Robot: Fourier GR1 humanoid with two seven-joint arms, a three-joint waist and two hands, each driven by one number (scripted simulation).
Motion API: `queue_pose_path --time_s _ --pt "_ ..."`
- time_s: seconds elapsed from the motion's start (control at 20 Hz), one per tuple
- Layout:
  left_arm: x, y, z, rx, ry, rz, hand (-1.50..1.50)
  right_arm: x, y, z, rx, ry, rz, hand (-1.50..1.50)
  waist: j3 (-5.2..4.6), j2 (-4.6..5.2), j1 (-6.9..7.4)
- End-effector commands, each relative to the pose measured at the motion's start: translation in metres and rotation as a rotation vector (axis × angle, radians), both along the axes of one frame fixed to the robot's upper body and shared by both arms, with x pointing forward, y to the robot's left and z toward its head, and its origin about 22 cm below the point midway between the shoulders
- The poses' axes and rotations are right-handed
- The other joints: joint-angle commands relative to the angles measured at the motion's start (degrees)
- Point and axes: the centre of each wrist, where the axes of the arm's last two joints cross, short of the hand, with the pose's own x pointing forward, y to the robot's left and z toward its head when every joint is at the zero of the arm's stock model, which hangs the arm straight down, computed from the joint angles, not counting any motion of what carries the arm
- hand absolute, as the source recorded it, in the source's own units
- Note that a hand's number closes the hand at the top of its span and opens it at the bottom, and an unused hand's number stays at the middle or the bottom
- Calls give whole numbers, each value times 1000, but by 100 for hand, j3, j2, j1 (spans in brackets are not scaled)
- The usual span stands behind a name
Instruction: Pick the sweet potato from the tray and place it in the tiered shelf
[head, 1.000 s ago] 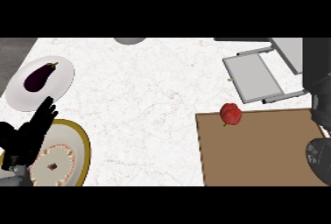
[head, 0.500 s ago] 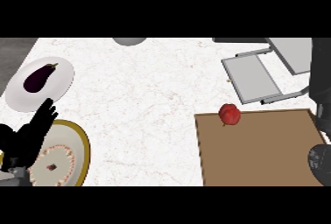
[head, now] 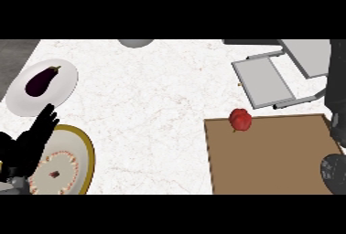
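The sweet potato point(head: 239, 119), a small red lump, lies on the far left corner of the brown tray point(head: 270, 160). The grey tiered shelf point(head: 267, 83) stands just beyond the tray at the upper right. My right hand point(head: 334, 170) shows only as a dark rounded shape at the right edge, over the tray's right side and well right of the sweet potato. My left hand point(head: 32, 142) rests open at the lower left, fingers up, holding nothing.
A white plate point(head: 59, 93) carries a purple eggplant point(head: 42, 81) at the upper left. A gold-rimmed plate point(head: 76, 161) lies partly under my left hand. A grey bowl point(head: 136, 43) peeks in at the top edge.
The dark shape of my right hand has slid slightly down and toward the right edge. The sweet potato and my left hand have not moved.
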Motion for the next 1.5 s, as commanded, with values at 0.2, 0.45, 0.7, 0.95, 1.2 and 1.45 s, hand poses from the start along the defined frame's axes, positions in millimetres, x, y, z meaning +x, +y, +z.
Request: queue_pose_path --time_s 0.2,0.45,0.7,0.95,1.2,1.45 --pt "4 2 1 4 17 10 0 -18 4 8 145 -312 -14 -150 33 11 -109" --pt "-5 9 2 -2 -2 24 0 -40 30 31 116 -474 35 -150 31 -9 -92" --pt "-13 -5 -4 -5 14 14 0 -87 56 53 113 -559 36 -150 31 -51 -160" --pt "-17 6 -14 -2 24 49 0 -148 73 88 96 -603 -83 -150 17 -100 -257" --pt "-16 12 -6 -4 50 45 0 -200 84 99 85 -539 -116 -150 17 -219 -328" --pt "-13 15 -7 7 55 45 0 -250 101 107 73 -542 -90 -150 1 -231 -323"
